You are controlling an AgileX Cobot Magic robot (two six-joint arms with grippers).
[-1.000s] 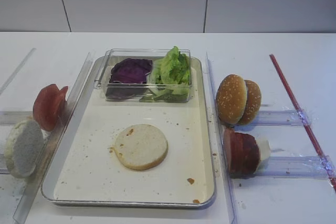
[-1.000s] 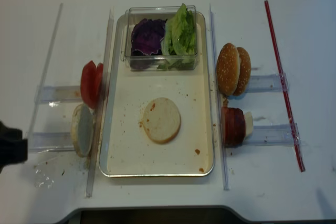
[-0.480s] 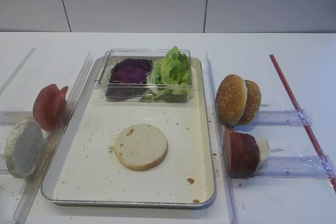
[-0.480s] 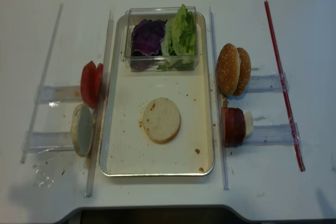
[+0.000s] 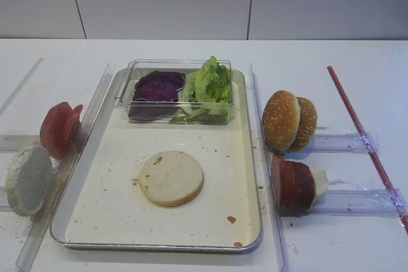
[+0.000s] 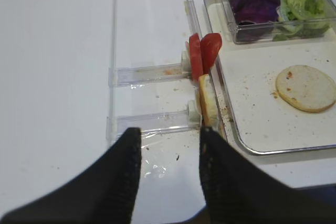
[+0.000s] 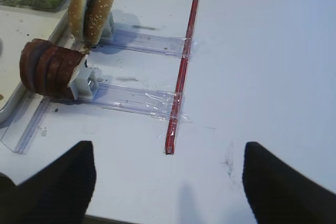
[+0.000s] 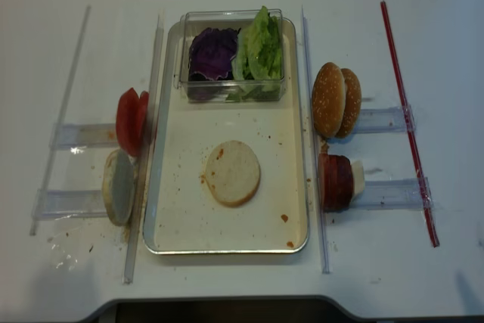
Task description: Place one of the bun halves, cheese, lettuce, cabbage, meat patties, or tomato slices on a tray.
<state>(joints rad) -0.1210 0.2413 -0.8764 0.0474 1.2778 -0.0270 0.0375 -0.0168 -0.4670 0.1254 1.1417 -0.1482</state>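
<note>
One pale bun half (image 5: 171, 178) lies flat in the middle of the cream tray (image 5: 245, 157). A second bun half (image 5: 28, 179) stands on edge in the left rack, below the red tomato slices (image 5: 59, 129). Purple cabbage (image 5: 158, 86) and green lettuce (image 5: 210, 81) fill the box at the tray's far end. Meat patties (image 5: 292, 186) stand on edge right of the tray. The cheese is out of view. My left gripper (image 6: 170, 132) hangs open and empty near the left rack's front. My right gripper (image 7: 169, 148) is wide open over bare table.
Sesame buns (image 5: 288, 120) stand on edge in the upper right rack. A red strip (image 5: 366, 138) runs down the far right. The clear plastic box (image 5: 131, 90) sits on the tray's far end. Clear rails (image 5: 266, 176) flank both long sides of the tray.
The left gripper, seen at the left edge of the overhead view a second ago, has drawn back out of that view. The food has not moved.
</note>
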